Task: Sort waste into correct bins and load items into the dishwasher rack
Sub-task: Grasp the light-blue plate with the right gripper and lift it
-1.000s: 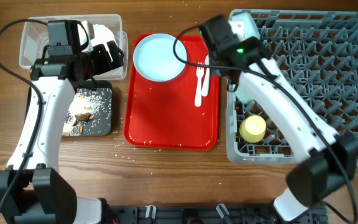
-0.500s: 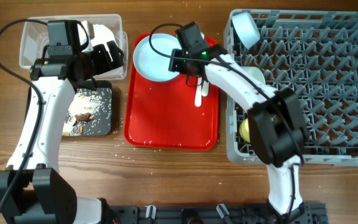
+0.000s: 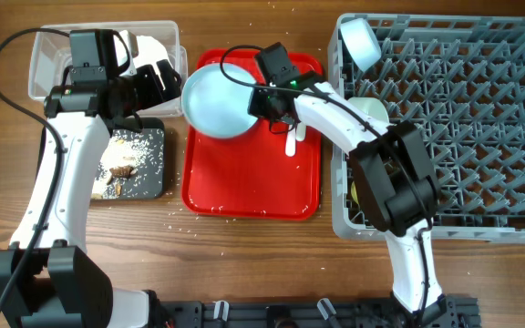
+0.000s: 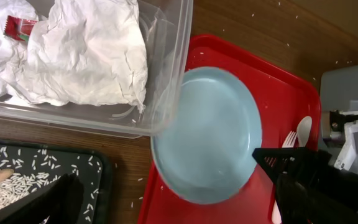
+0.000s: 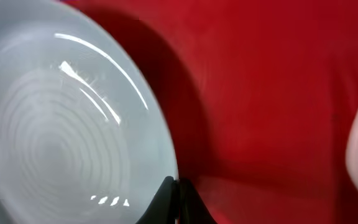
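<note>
At far left the tub sat at the back of the worktop, with the crumpled napkin inside it, its red mark up. The left gripper hung over the tub's right end, its fingers spread wide with nothing between them. Just in front of the tub lay the black tray, which held the scraps and scattered white grains.

To the right, the plate was tilted over the back left of the red tray. From overhead its left rim overlapped the tub's corner. The right gripper was pinched closed on the plate's right rim, and a shadow lay on the red tray below. The fork and spoon lay side by side on the red tray's right side, partly under the right arm.

The rack filled the right of the worktop. The blue bowl stood on edge in its back left corner, and the mint bowl sat just in front of that. Only a sliver of the cup showed beside the arm, near the rack's front left.
</note>
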Available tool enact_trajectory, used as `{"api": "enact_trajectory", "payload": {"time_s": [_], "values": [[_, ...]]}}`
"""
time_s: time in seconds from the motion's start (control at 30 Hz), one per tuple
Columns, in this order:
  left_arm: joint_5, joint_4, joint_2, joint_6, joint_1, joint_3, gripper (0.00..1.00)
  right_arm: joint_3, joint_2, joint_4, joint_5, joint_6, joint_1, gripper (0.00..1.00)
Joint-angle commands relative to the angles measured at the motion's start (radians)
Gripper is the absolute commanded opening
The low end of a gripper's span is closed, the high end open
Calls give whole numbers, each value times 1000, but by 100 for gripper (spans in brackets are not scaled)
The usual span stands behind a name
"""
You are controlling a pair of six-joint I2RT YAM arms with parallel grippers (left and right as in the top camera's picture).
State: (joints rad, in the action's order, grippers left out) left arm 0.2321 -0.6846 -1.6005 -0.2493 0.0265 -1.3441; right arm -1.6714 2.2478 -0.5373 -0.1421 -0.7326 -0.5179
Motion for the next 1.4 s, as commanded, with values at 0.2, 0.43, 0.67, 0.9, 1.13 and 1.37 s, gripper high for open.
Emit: {"api": "enact_trajectory", "payload": {"time_s": [0.2, 0.43, 0.67, 0.9, 1.13, 1.37], "values": [[-6, 3, 7, 6, 4, -5, 100, -3, -368, -115, 85, 370, 87, 4], [-6, 3, 7, 6, 4, -5, 100, -3, -435, -187, 163, 391, 88, 4], [-6, 3, 7, 6, 4, -4, 100, -3, -685, -240, 676, 450, 181, 4], [-6, 3, 7, 6, 4, -4, 100, -2, -775, -372, 1252, 705, 189, 4], [-6, 3, 7, 6, 4, -5, 100, -2, -663, -385, 1252, 865, 240, 4], [-6, 3, 7, 6, 4, -5, 100, -2, -505, -357, 1197, 960, 261, 4]]}}
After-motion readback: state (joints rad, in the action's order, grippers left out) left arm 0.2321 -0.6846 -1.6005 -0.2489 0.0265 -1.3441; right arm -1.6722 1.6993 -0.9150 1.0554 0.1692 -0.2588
